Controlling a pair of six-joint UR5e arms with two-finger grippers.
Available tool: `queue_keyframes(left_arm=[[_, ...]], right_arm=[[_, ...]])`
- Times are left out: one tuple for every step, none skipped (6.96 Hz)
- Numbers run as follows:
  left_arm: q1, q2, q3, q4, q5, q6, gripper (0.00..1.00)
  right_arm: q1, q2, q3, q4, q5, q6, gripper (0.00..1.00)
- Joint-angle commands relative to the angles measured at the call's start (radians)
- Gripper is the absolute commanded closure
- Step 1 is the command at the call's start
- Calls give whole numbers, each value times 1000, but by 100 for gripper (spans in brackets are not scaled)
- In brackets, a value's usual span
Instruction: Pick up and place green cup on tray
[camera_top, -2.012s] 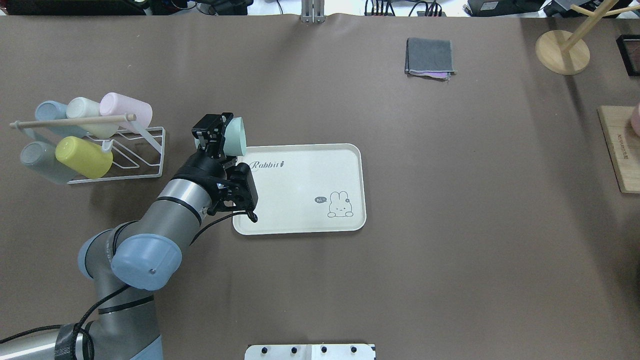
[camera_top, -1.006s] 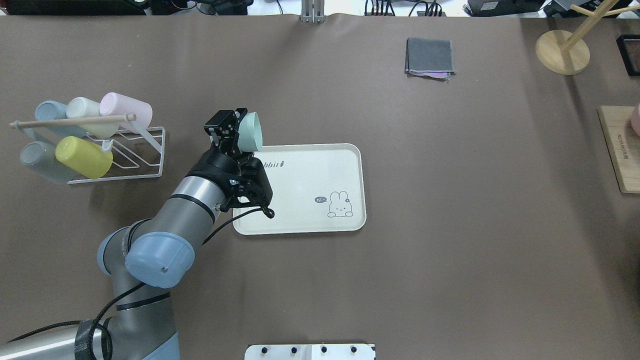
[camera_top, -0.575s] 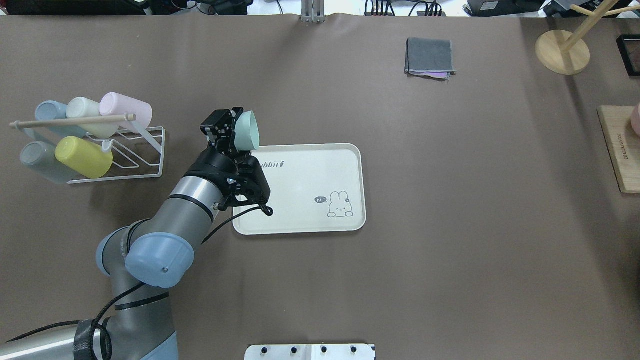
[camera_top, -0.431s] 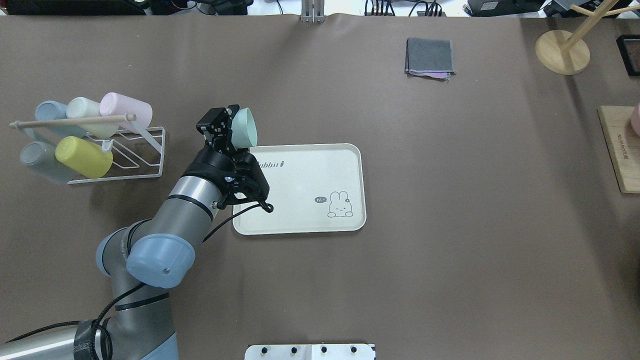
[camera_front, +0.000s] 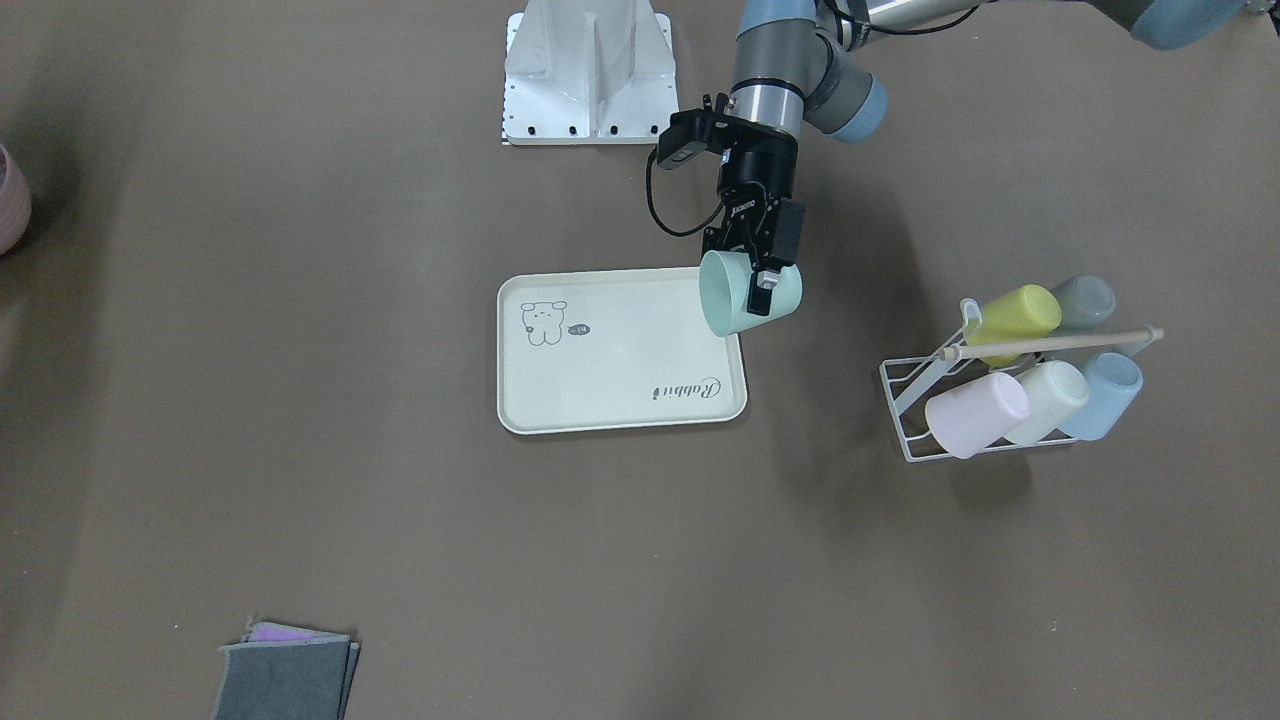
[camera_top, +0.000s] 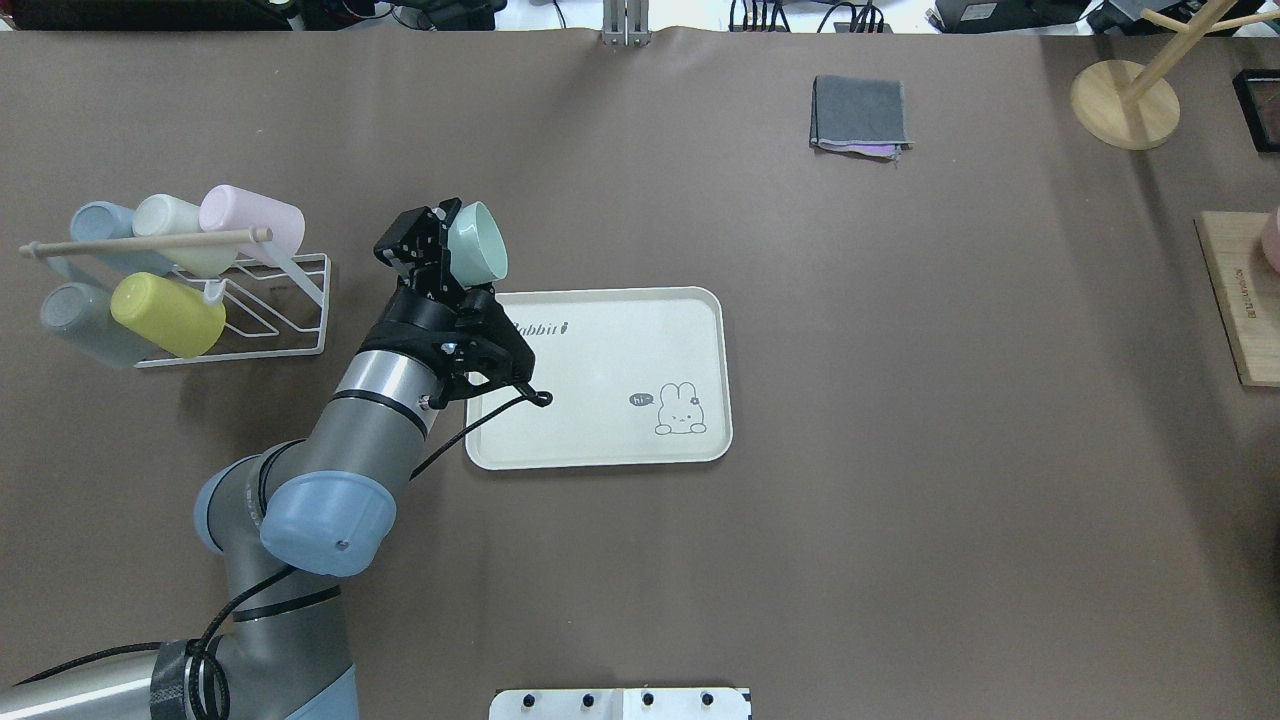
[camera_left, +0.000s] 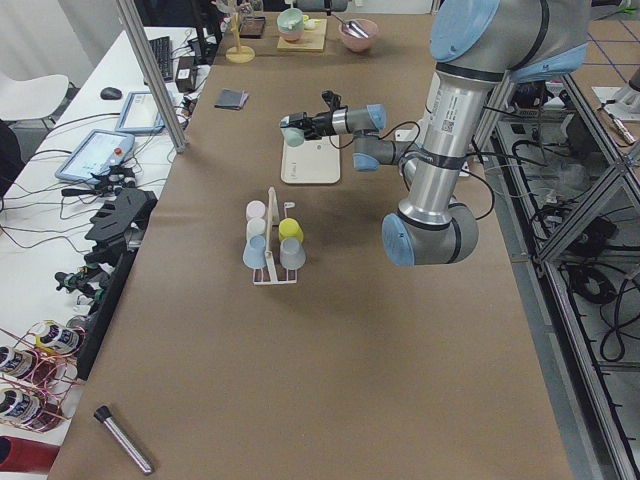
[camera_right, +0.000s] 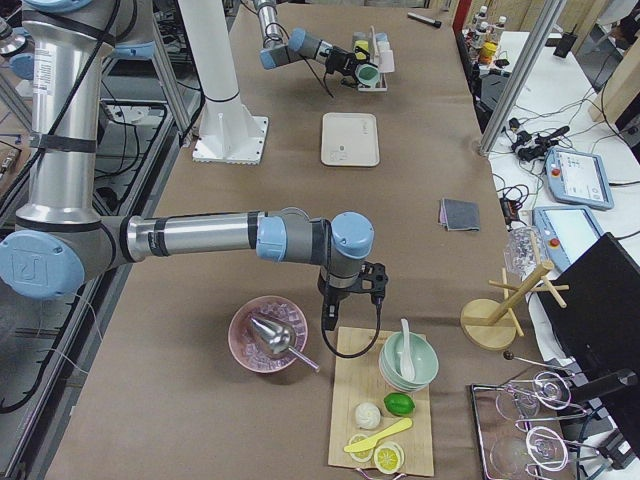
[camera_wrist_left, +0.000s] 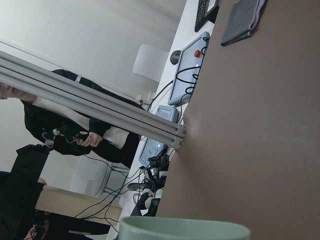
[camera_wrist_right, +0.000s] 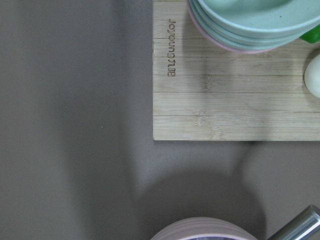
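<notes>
The green cup (camera_top: 477, 243) is a pale mint tumbler held tilted on its side in my left gripper (camera_top: 447, 243), which is part open around its body. It hangs in the air over the cream tray's (camera_top: 600, 350) far left corner. In the front-facing view the cup (camera_front: 735, 295) overlaps the tray's (camera_front: 620, 345) corner, mouth turned toward the tray. The cup's rim (camera_wrist_left: 185, 231) shows at the bottom of the left wrist view. My right gripper (camera_right: 328, 318) hovers near a wooden board, seen only from the side; I cannot tell if it is open or shut.
A white wire rack (camera_top: 235, 305) left of the tray holds a yellow-green cup (camera_top: 168, 313), a light blue cup (camera_top: 98, 222) and several others. A folded grey cloth (camera_top: 860, 112) lies at the back right. A wooden stand (camera_top: 1125, 100) and wooden board (camera_top: 1240, 300) are far right.
My left gripper first swung the cup right toward the tray, then drew back left and farther away. The cup's mouth has turned more upward. The grip has not changed.
</notes>
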Motion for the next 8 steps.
queue_keyframes(left_arm=[[-1,2,-2,-9,15,-140,26],[1,0,3,-6,30,-202,26],[4,-4,9,-9,73,-294,26],[7,-4,7,-10,82,-433,26],[9,-4,12,-7,84,-497,26],[16,-4,44,-9,105,-517,21],[25,-21,44,-10,128,-559,21],[27,-23,47,-10,127,-649,21]], right_arm=[[0,0,0,0,0,0,0],[0,1,0,0,-1,0,0],[0,1,-2,0,-1,0,0],[0,7,-9,0,-1,0,0],[0,9,-11,0,-3,0,0],[0,9,-15,0,-3,0,0],[0,10,-15,2,-1,0,0],[3,9,-15,2,-1,0,0]])
